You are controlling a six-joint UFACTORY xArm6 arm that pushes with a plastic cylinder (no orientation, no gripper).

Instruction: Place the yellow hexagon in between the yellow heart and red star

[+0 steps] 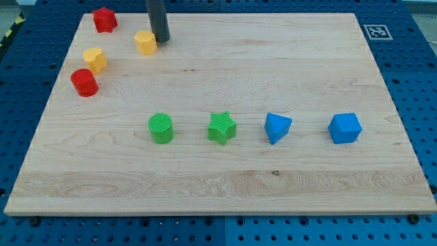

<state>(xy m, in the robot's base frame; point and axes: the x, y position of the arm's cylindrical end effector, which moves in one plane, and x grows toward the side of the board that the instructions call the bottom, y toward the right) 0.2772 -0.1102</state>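
My tip (pixel 162 39), a bare rod end effector grasping nothing, touched the right side of the yellow hexagon block (pixel 145 42) on the wooden bench (pixel 273 68), which sat between the red star block (pixel 104 20) and yellow heart block (pixel 95 60).

board: pale wooden board (pixel 287 61) on a blue pegboard bench (pixel 416 82)
marker: black-and-white tag (pixel 376 31) at the board's upper right corner
upper left cluster: red star (pixel 104 20) topmost; yellow hexagon (pixel 145 42) to its lower right; yellow heart (pixel 95 60) lower left of the hexagon; red cylinder (pixel 85 83) just below the heart
my tip (pixel 161 39): on the board, just beside the hexagon's right side
middle row, left to right: green cylinder (pixel 161 128), green star (pixel 222 128), blue triangle (pixel 277 127), blue cube (pixel 344 128), each apart
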